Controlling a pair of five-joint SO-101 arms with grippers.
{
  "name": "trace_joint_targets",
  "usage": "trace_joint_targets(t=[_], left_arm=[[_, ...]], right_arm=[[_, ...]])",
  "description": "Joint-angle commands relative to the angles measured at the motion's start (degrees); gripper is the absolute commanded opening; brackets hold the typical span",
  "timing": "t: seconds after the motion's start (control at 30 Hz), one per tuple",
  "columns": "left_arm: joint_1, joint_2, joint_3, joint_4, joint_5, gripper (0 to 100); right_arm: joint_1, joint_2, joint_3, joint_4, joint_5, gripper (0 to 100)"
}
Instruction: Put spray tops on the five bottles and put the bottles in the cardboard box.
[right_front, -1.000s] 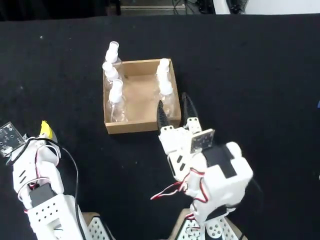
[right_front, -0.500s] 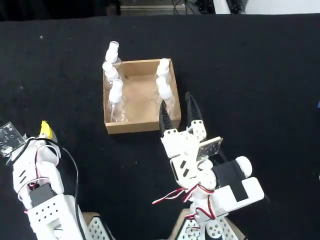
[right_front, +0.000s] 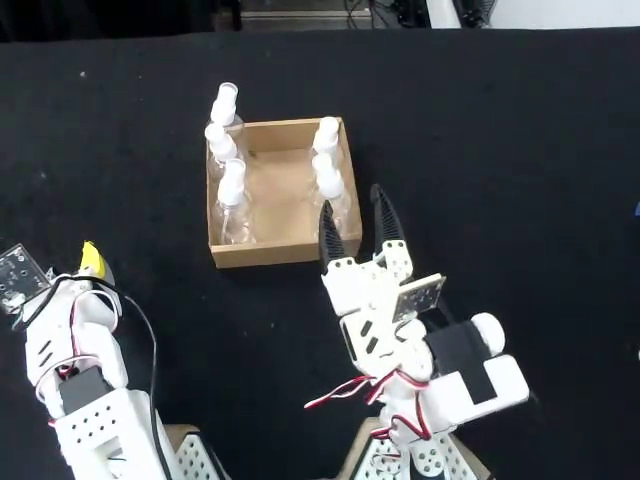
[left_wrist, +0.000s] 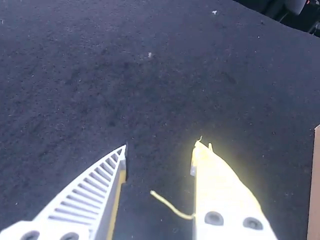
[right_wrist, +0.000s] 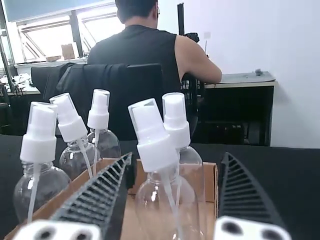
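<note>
Right gripper (right_front: 349, 197): black fingers (right_front: 384, 222) spread wide and clasping nothing, tips at the near corner of the cardboard box (right_front: 265, 253). All five bottles (right_front: 232, 215) stand inside the box, each carrying a spray top (right_front: 232, 178). Two are just ahead of the fingertips; three stand farther off, along the opposite wall. Left gripper (left_wrist: 160, 146): fingers parted with nothing between them, over the black table (left_wrist: 100, 75). The box lies well off to the side of its yellow finger (left_wrist: 220, 190).
</note>
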Motion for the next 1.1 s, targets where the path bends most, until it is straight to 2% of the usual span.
trace_joint_targets(t=[0.0, 0.13, 0.33, 0.47, 0.53, 0.6, 0.63, 0.67, 0.77, 0.87, 1.07], left_arm=[[0.7, -1.1, -0.6, -1.1, -0.4, 19], [0.7, -1.1, -0.6, -1.1, -0.4, 19], [0.7, -1.1, -0.5, -1.0, -0.4, 19], [1.4, -1.1, 1.2, -1.0, 0.1, 19], [2.7, -1.0, 2.1, -0.8, 0.0, 15], [4.4, -1.1, 2.1, 1.0, 0.0, 3], [5.3, -1.1, 2.0, 2.3, -0.1, 2], [6.0, -1.1, 1.9, 3.6, -0.2, 6], [7.1, -1.1, 2.1, 6.7, 0.0, 5], [9.5, -1.1, 2.1, 11.1, 0.1, 3], [13.8, -1.1, 1.0, 20.8, 0.1, 3]], right_arm=[[-0.4, -7.8, 0.0, -1.8, -0.1, 22.3], [-0.4, -17.2, -0.4, -1.8, 1.1, 22.3], [1.2, -28.1, -0.6, 2.1, 12.5, 22.3], [8.4, -31.3, -0.7, 14.6, 12.6, 22.2], [12.5, -32.5, -0.7, 20.0, 11.7, 20.2], [17.1, -33.7, -0.7, 23.6, 8.6, 12.1], [19.3, -34.4, -0.7, 24.9, 6.9, 6.0], [21.8, -35.0, -0.7, 26.0, 5.6, 0.5], [28.1, -36.1, -0.7, 29.9, 3.0, 5.8], [31.2, -36.2, -0.7, 34.9, 1.4, 2.1], [31.9, -36.5, -0.7, 53.4, 6.7, 1.0]])
